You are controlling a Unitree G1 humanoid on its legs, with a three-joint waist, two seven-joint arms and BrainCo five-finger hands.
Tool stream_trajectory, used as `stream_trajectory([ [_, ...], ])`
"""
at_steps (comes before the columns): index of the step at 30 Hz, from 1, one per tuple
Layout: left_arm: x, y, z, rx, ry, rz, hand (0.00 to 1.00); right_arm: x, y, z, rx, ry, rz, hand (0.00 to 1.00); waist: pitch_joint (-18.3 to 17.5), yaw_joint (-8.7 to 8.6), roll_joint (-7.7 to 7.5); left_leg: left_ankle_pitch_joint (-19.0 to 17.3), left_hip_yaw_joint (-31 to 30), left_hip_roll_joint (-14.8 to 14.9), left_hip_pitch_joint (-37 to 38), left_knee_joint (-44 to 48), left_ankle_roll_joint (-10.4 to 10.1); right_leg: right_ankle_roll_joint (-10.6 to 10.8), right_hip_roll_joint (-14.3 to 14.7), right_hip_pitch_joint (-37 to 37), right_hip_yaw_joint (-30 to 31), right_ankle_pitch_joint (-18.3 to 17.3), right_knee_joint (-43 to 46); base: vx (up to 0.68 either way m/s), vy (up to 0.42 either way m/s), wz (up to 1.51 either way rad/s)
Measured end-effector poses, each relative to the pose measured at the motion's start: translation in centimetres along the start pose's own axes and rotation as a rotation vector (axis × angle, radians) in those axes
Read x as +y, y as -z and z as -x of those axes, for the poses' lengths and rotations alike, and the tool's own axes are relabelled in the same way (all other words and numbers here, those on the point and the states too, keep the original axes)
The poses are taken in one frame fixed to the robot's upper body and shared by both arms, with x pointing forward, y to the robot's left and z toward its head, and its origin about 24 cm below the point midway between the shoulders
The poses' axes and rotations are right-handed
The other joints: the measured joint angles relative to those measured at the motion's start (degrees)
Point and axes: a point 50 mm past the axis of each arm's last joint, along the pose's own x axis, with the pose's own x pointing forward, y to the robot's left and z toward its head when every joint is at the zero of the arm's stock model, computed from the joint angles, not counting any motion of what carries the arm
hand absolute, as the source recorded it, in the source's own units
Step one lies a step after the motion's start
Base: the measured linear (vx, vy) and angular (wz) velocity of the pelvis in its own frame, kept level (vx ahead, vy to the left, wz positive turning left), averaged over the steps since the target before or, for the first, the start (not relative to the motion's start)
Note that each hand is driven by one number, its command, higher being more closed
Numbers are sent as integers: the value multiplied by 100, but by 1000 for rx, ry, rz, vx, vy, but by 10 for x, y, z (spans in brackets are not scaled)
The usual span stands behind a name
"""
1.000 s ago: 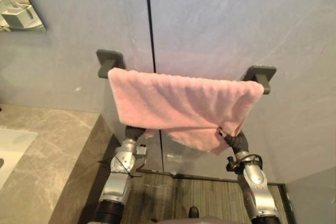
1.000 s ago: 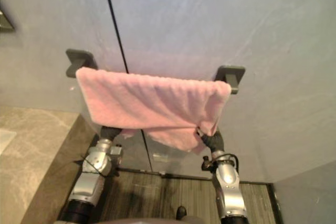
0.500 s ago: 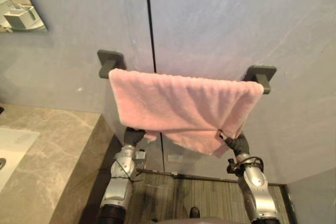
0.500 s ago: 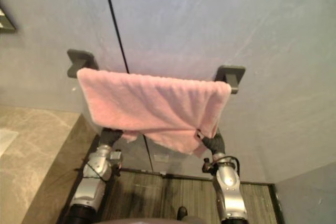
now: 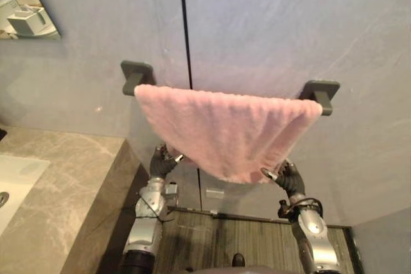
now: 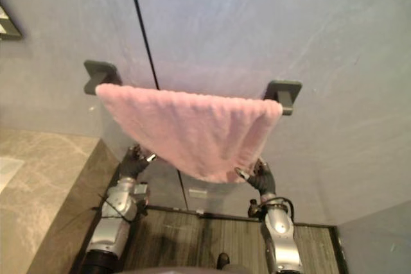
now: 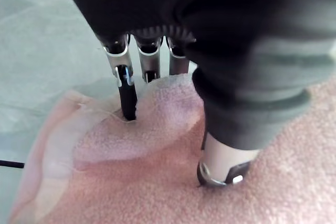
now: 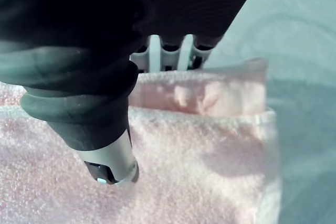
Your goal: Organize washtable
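Observation:
A pink towel [image 5: 225,129] hangs folded over a wall bar between two dark brackets [image 5: 133,72] [image 5: 323,89]. Its lower edge sags to a rounded point in the middle. My left hand [image 5: 162,162] is just under the towel's lower left edge, open, fingers spread. In the left wrist view its straight fingers [image 7: 126,90] touch the towel [image 7: 131,182]. My right hand [image 5: 290,179] is under the lower right edge, also open. In the right wrist view its thumb [image 8: 113,166] lies against the cloth [image 8: 199,156] and its fingers reach behind the fold.
A marble counter [image 5: 70,184] with a white sink [image 5: 16,178] lies at the left, close to my left arm. A mirror [image 5: 26,11] hangs at the upper left. The grey wall stands right behind the towel. Below is a striped floor [image 5: 237,239].
Both hands have opened and let go of the towel's lower corners. The lower edge has dropped free into a rounded sag, and the hands have sunk slightly.

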Motion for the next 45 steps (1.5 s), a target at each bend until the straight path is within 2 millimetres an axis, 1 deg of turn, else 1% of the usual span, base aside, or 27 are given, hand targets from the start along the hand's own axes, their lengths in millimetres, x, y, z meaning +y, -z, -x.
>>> stream_trajectory([
  [3,1,-2,0,-7,-16,2,0,-1,0,0,2,16,0,0,0,1,0,0,0,-3,1,1,0,0,0,0,-1,0,0,0,0,0],
  [8,13,-9,3,-44,-76,23,0,-1,1,2,4,23,-3,0,0,-1,12,0,-15,-7,26,0,1,4,0,31,-21,-3,0,0,0,1],
  [13,19,-4,10,-21,-110,29,0,-6,2,3,2,59,-3,0,1,23,63,1,-35,-14,33,-2,2,7,-8,49,-40,-5,1,0,0,2],
  [16,27,0,16,-7,-159,45,0,-7,1,4,0,76,11,0,0,35,107,1,-36,-12,47,-8,2,8,-7,60,-42,-6,1,0,0,0],
  [19,36,2,21,-1,-213,57,0,-15,-3,13,-19,115,10,0,-2,105,155,1,-40,-8,71,-20,2,14,-7,85,-52,-13,2,0,0,0],
  [21,44,8,29,24,-252,55,0,-23,-4,20,-21,147,15,0,-26,145,163,-2,-44,-4,111,-64,3,21,-7,148,-64,-41,2,-19,0,1],
  [25,51,16,40,58,-286,74,0,-27,-7,28,-32,167,19,0,-52,170,161,-2,-58,-7,114,-95,2,28,-16,148,-83,-53,2,-10,0,1],
  [28,51,18,46,69,-292,79,0,-26,-8,31,-41,173,11,0,-53,199,159,-1,-65,-7,114,-88,1,32,-20,155,-99,-66,9,-2,1,1],
  [30,49,18,47,68,-290,92,0,-26,-7,35,-35,178,8,0,-53,222,159,-1,-81,-2,131,-81,1,46,-30,152,-146,-137,97,-6,1,11],
  [32,47,15,49,55,-281,101,0,-26,-10,39,-44,182,13,0,-57,233,154,-3,-112,4,166,-82,-1,47,-42,155,-210,-211,209,-7,0,13],
  [34,47,11,54,38,-278,98,0,-26,-16,43,-67,187,15,0,-64,261,145,-11,-121,11,195,-82,4,58,-47,164,-231,-272,273,-9,1,6],
  [37,47,0,64,-12,-260,107,0,-23,-31,52,-129,188,17,0,-86,293,112,-45,-136,20,205,-33,8,52,-59,147,-259,-374,417,-20,-2,8],
  [39,42,-11,71,-61,-209,122,0,-21,-47,60,-203,181,31,0,-95,294,97,-91,-146,18,209,33,16,67,-90,133,-315,-490,581,-26,6,11],
  [40,40,-14,73,-72,-194,127,0,-19,-51,62,-223,172,32,0,-96,296,96,-114,-151,18,209,61,22,71,-98,131,-327,-514,622,-22,12,8],
  [42,30,-26,82,-117,-121,156,0,-11,-67,71,-295,130,39,0,-103,298,101,-238,-135,23,203,208,19,87,-119,122,-325,-650,803,0,0,0],
  [45,23,-38,91,-167,-46,188,0,0,-79,81,-348,61,38,0,-191,299,108,-334,-58,35,182,310,19,89,-133,-17,-246,-814,1087,5,13,-13],
])
